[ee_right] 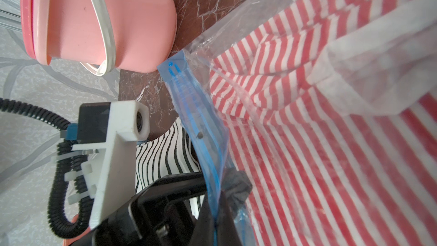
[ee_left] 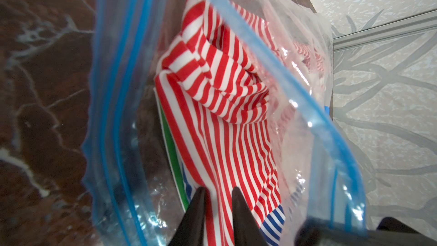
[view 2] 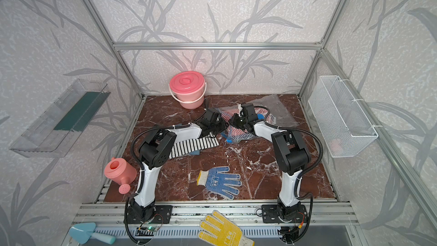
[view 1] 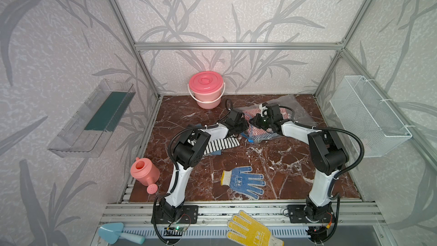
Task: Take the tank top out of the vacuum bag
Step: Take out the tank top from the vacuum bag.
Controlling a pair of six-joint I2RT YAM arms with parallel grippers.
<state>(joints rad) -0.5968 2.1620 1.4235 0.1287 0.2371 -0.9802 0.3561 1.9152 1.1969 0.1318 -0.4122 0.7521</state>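
One large clear crinkly plastic vacuum bag [view 1: 300, 112] lies at the back, right of centre, on the red-brown marble tabletop [view 1: 272, 162]. Right gripper [ee_right: 217, 199] clamps its blue zip strip [ee_right: 201, 119]. Left gripper [ee_left: 218, 197], inside the bag's mouth, sets its fingers [ee_left: 196, 214] astride the red-and-white striped tank top [ee_left: 224, 91]; whether they pinch it is unclear.

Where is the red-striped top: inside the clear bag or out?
Inside. The left wrist view shows the red-striped top within the vacuum bag, between its parted blue zip edges.

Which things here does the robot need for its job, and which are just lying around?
Needed: vacuum bag, red-striped tank top, left gripper, right gripper.
Lying about: pink lidded bucket, watering can, blue glove, yellow glove, black-striped garment, trowel.
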